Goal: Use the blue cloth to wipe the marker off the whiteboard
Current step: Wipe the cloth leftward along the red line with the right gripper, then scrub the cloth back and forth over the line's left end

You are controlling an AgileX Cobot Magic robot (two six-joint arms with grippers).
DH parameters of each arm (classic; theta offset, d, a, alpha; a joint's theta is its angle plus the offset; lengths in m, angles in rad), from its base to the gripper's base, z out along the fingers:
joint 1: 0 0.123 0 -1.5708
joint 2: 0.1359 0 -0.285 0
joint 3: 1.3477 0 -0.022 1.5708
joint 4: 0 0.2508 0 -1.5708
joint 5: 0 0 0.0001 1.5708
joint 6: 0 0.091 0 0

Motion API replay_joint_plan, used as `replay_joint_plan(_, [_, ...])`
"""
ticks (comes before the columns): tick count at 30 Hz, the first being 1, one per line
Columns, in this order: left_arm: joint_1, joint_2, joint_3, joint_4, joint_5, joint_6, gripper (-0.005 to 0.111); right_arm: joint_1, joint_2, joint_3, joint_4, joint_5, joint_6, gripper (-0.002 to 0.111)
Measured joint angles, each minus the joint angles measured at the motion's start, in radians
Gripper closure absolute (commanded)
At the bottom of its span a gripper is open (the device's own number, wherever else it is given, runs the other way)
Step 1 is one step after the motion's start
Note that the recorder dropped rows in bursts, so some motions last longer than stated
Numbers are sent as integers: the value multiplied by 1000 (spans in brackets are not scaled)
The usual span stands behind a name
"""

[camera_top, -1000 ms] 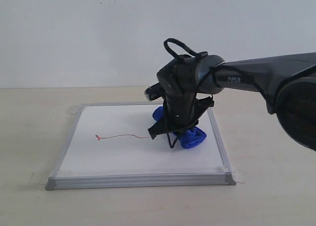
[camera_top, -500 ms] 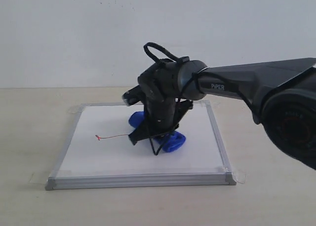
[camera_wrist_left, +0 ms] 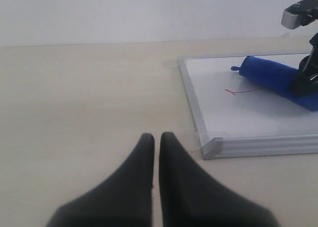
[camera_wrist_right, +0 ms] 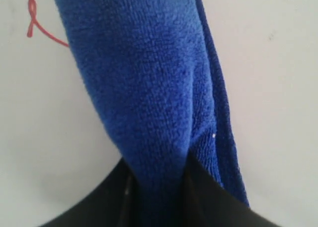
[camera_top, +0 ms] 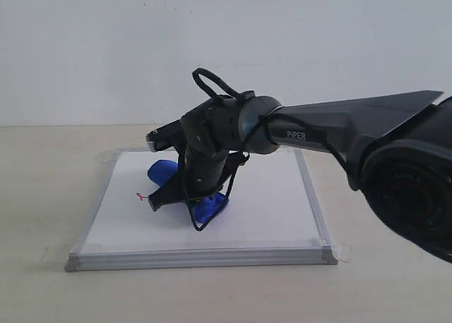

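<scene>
The whiteboard point(camera_top: 268, 210) lies flat on the table, silver-framed. My right gripper point(camera_top: 183, 196) presses down on its left half, shut on the rolled blue cloth point(camera_top: 162, 172). In the right wrist view the cloth point(camera_wrist_right: 149, 88) runs out from between the fingers of the right gripper point(camera_wrist_right: 156, 172) across the board. Only a short piece of the red marker point(camera_top: 141, 196) shows beside the cloth, with its squiggle point(camera_wrist_right: 32, 18) at the end. The left wrist view shows the left gripper point(camera_wrist_left: 156, 136) shut and empty over the bare table, short of the board's corner point(camera_wrist_left: 213, 145); there the cloth point(camera_wrist_left: 271, 74) covers most of the marker point(camera_wrist_left: 238, 92).
The beige table point(camera_top: 42, 181) surrounds the board, and a white wall point(camera_top: 106, 54) stands behind it. Clear tape tabs point(camera_top: 342, 252) hold the board's corners. The right arm point(camera_top: 353, 125) reaches in from the right above the board.
The right gripper has dragged the cloth leftwards along the red line. The visible line has shrunk from about a hundred pixels to a short stub with the squiggle.
</scene>
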Motion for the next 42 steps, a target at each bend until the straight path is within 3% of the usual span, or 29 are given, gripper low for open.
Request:
replay_joint_plan(4, [0, 0, 0, 0, 0, 0, 103, -18, 0, -1, -53, 14, 44, 108])
replay_joint_plan(12, [0, 0, 0, 0, 0, 0, 103, -115, 4, -1, -338, 188, 257, 108])
replay_joint_plan(17, [0, 0, 0, 0, 0, 0, 103, -96, 2, -1, -280, 139, 237, 108])
replay_joint_plan(24, [0, 0, 0, 0, 0, 0, 103, -21, 2, -1, 133, -59, -58, 108])
replay_joint_plan(27, [0, 0, 0, 0, 0, 0, 103, -14, 2, -1, 205, -74, -109, 108])
replay_joint_plan(30, [0, 0, 0, 0, 0, 0, 103, -36, 2, -1, 174, -61, -88, 108])
replay_joint_plan(38, [0, 0, 0, 0, 0, 0, 103, -107, 2, -1, -118, 26, 151, 108])
replay_joint_plan(42, [0, 0, 0, 0, 0, 0, 103, -106, 2, -1, -107, 15, 187, 108])
